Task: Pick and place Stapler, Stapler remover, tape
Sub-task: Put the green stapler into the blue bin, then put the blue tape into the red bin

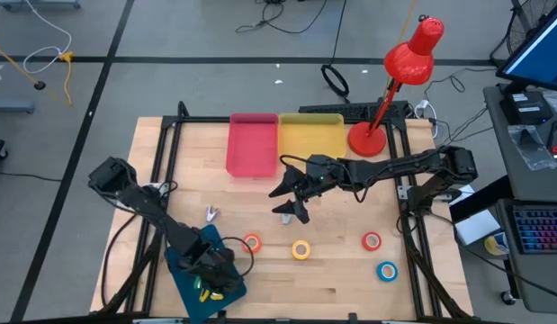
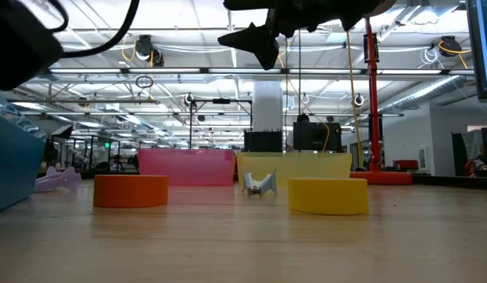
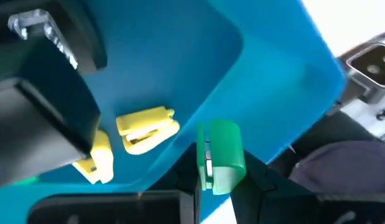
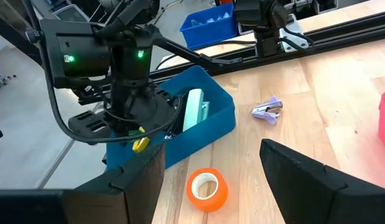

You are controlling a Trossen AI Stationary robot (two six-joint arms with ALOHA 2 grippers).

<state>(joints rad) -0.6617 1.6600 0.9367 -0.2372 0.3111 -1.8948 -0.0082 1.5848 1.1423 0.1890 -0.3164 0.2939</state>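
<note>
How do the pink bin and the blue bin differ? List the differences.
Place: the pink bin sits at the table's far edge; the blue bin sits near the front left corner.
Pose: the pink bin lies square to the table; the blue bin lies skewed.
Contents: the pink bin looks empty; the blue bin holds small yellow things, and the left gripper is over it.
Both are open-topped.

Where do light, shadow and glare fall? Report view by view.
High view: even overhead light on the table. Low view: bright ceiling lights behind, so the right gripper is a dark silhouette. Left wrist view: white glare beyond the blue bin. Right wrist view: the orange tape roll is evenly lit.
</note>
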